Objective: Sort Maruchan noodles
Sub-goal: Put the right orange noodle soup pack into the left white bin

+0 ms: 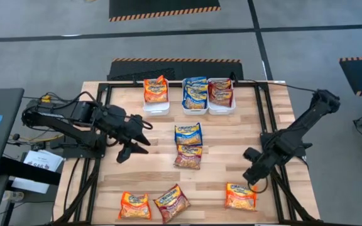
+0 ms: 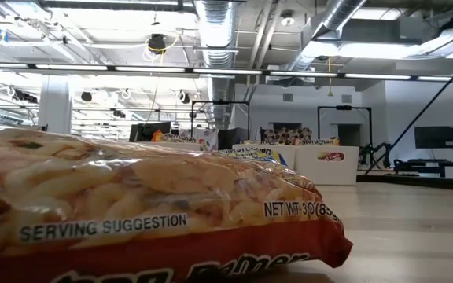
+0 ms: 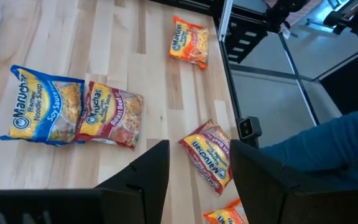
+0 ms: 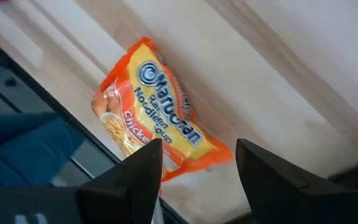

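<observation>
Loose Maruchan noodles lie flat on the wooden table: a blue packet (image 1: 188,134) and a dark red one (image 1: 188,156) at the middle, and an orange (image 1: 134,205), a dark red (image 1: 171,202) and an orange packet (image 1: 240,196) along the near edge. My right gripper (image 1: 251,176) hangs open just above that near-right orange packet (image 4: 151,134), tilted down at it, touching nothing. My left gripper (image 1: 144,138) stands open in the air left of the middle pair (image 3: 42,104), with nothing between its fingers.
Three white bins stand at the far edge, holding orange (image 1: 156,91), blue (image 1: 195,94) and dark red (image 1: 220,92) packets. A black frame (image 1: 263,113) borders the table. A person in blue (image 3: 328,146) is beside the near edge. One packet (image 2: 132,204) fills the low view's foreground.
</observation>
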Controlling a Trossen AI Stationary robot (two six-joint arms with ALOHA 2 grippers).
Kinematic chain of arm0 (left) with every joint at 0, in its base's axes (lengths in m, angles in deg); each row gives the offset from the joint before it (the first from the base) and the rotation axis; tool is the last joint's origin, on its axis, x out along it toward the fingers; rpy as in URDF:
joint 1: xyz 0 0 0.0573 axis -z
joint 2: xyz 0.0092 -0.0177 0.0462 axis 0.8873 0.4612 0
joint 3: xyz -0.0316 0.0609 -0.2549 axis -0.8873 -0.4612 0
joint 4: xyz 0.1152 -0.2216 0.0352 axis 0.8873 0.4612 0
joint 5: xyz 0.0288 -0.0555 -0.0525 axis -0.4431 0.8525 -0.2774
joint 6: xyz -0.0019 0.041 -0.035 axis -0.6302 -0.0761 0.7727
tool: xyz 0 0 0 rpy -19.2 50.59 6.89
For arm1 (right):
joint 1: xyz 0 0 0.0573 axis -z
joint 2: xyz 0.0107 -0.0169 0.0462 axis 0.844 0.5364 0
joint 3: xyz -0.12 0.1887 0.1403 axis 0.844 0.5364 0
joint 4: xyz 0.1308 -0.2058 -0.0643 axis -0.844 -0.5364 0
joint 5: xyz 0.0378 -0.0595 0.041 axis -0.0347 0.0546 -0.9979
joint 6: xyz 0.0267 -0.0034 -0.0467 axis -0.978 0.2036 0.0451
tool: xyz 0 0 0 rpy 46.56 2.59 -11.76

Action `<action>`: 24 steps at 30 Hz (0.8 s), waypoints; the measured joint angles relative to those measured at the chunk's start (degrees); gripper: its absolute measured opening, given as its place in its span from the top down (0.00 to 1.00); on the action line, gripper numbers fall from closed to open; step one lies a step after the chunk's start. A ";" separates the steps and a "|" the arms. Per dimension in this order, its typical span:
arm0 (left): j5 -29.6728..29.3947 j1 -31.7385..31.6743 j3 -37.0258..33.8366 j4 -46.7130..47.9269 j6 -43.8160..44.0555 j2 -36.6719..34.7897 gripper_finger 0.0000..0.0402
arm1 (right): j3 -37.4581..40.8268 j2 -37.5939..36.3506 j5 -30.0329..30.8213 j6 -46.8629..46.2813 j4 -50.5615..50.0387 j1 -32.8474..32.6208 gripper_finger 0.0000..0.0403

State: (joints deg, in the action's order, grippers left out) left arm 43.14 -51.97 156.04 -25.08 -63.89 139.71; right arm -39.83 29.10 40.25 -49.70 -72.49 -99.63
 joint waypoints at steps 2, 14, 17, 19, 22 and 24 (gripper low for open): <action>0.00 0.21 0.00 0.00 0.02 0.00 0.61 | 0.00 2.03 -0.08 1.99 1.33 0.01 0.43; 0.00 0.31 0.00 0.00 1.38 0.00 0.61 | 0.00 14.28 -5.47 8.70 7.98 0.02 0.43; 0.00 0.31 0.00 0.00 1.38 0.00 0.61 | 0.02 17.41 -6.38 10.16 11.78 0.04 0.43; 0.00 0.31 0.00 0.00 1.31 0.00 0.61 | 0.02 19.21 -6.49 10.80 13.61 0.04 0.43; 0.00 0.31 0.00 0.03 1.29 0.00 0.61 | 0.02 21.73 -8.71 11.26 13.92 0.08 0.43; -0.02 0.31 0.00 0.09 1.29 0.00 0.61 | 0.00 23.91 -10.78 11.42 14.11 0.09 0.43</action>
State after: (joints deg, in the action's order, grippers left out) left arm 43.12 -51.66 156.04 -24.99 -62.60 139.72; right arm -39.83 53.02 29.47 -38.28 -58.38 -99.54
